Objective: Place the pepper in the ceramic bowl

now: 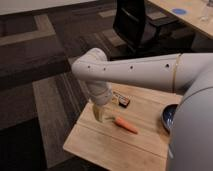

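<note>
While our arm reached across the wooden table [100, 150], we held the gripper [101, 114] well above the tabletop, fingers spread and grasping nothing. We saw the pepper [126, 125] lying flat on the boards just beside the gripper. The black bar [121, 99] lay behind it, and the ceramic bowl [167, 116] sat farther along, partly hidden by our arm.
</note>
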Tool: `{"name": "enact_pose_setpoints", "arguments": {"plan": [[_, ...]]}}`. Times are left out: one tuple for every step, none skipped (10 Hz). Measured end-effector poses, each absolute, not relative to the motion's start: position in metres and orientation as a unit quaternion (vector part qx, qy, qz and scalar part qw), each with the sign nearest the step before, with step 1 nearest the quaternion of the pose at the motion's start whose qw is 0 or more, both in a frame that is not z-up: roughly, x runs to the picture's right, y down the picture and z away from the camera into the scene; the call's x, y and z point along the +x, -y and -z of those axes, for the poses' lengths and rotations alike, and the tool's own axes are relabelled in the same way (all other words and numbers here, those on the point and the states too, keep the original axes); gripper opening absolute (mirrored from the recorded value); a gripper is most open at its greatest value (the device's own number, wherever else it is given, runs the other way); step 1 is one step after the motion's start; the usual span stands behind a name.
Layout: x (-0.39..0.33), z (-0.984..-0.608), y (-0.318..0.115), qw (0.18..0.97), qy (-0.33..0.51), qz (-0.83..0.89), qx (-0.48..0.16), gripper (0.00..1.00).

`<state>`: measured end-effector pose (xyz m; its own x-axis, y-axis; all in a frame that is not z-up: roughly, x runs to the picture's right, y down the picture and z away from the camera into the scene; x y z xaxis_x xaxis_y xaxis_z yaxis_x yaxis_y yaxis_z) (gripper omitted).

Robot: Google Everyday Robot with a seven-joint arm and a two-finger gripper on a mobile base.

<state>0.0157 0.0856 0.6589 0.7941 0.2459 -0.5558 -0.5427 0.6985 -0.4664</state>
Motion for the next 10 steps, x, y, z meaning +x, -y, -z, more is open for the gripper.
{"name": "enact_pose_setpoints", "arguments": {"plan": [[0.017,-0.659,-0.084,0.893,-0.232,-0.216,-0.318,0.65],[0.017,-0.659,-0.084,0.893,-0.232,-0.216,-0.318,0.65],[0.017,-0.659,-0.084,0.893,-0.232,-0.216,-0.318,0.65],[0.017,-0.659,-0.084,0.893,-0.232,-0.216,-0.318,0.65],[0.017,-0.659,-0.084,0.893,-0.232,-0.217,-0.318,0.65],[0.017,-0.659,-0.084,0.893,-0.232,-0.217,-0.318,0.65],[0.016,-0.662,-0.083,0.897,-0.225,-0.216,-0.314,0.65],[0.011,-0.67,-0.079,0.91,-0.199,-0.208,-0.299,0.65],[0.011,-0.676,-0.078,0.92,-0.176,-0.203,-0.285,0.65],[0.009,-0.678,-0.078,0.923,-0.165,-0.203,-0.28,0.65]]}}
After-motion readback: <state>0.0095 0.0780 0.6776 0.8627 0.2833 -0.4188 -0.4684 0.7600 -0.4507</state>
